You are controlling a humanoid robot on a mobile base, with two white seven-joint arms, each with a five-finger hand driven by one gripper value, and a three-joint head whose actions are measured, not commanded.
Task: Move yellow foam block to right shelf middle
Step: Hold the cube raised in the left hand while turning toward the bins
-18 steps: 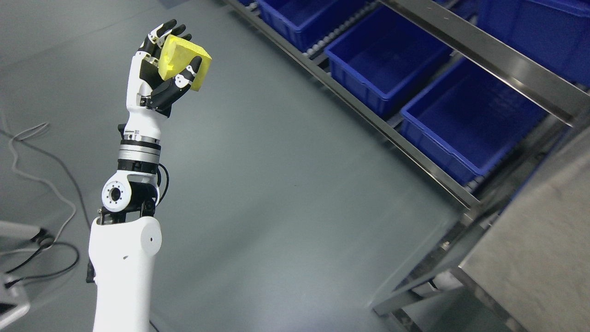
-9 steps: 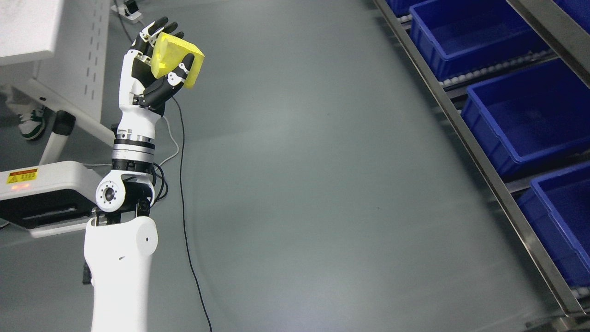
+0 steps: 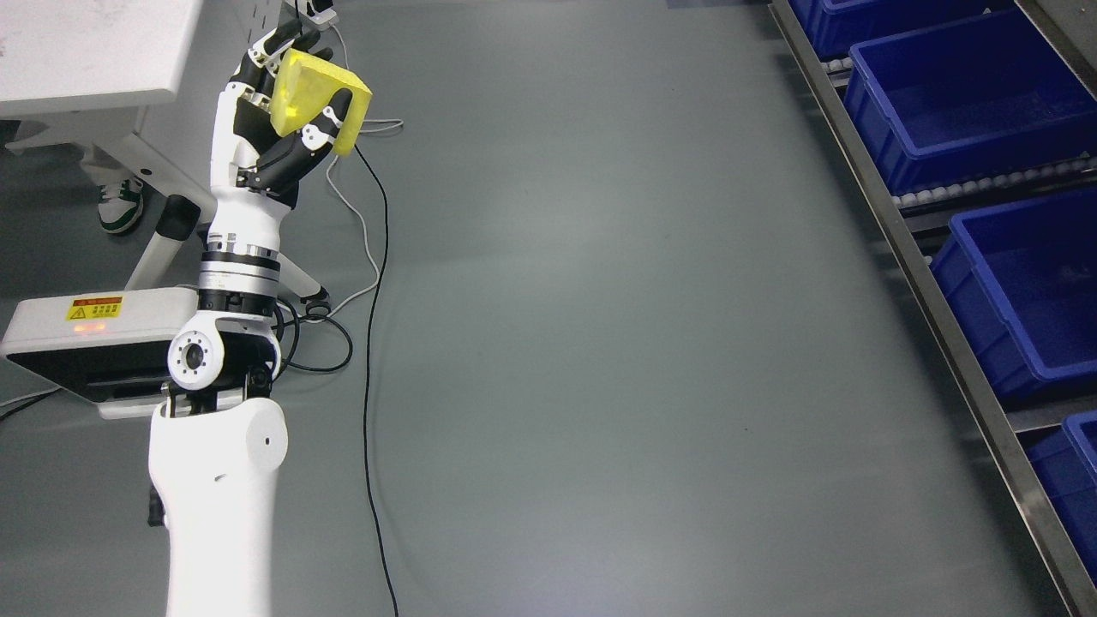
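Block in hand, shelf away to the right

The left hand (image 3: pixel 274 128) grips the yellow foam block (image 3: pixel 319 98), fingers curled around it; the shelf (image 3: pixel 943 283) with blue bins (image 3: pixel 960 94) stands well right of the hand.

The bright yellow foam block (image 3: pixel 319 97), a chunky wedge-like piece with soft edges, sits tilted in the raised left robot hand (image 3: pixel 274 128), fingers curled around it, high above the grey floor, well apart from the shelf of blue bins (image 3: pixel 960 86).

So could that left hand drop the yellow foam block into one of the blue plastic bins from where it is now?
Probably not yet: the left hand holds the yellow foam block far across bare floor from the blue plastic bins.
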